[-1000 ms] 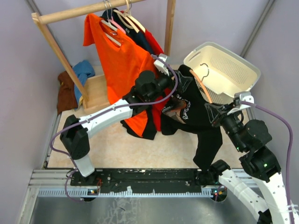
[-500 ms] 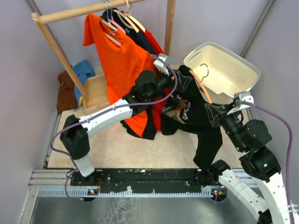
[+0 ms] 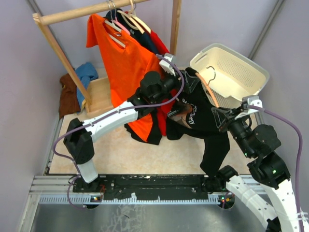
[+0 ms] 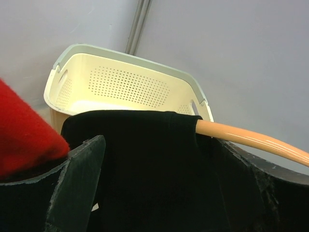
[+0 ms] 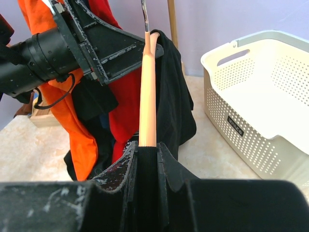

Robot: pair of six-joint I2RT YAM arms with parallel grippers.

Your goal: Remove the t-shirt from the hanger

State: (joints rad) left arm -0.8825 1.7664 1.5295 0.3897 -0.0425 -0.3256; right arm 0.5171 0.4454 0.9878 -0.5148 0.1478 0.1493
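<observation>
right wrist | hanger (image 5: 147,82) long axis points away | hook (image 5: 144,14) far, upright

Your left arm (image 3: 108,121) left of the basket (image 3: 231,72), right arm (image 3: 263,145) below it, both white links, black joints, purple cables (image 3: 294,126), scuffed black fingers (image 4: 77,188).

We look down on a pale speckled tabletop (image 3: 120,154). The flat wooden rack base (image 3: 99,94) sits on it toward the far left. Just left of that base, against the wall, a brown cloth (image 3: 67,96) and a blue cloth (image 3: 87,72) lie heaped. Well to the right of the base stands a cream perforated basket (image 3: 241,72). Nearer to us than the base, a black rail (image 3: 149,182) runs along the table's edge. The black t-shirt (image 3: 203,116) hangs low there; we cannot tell whether it touches.
</observation>
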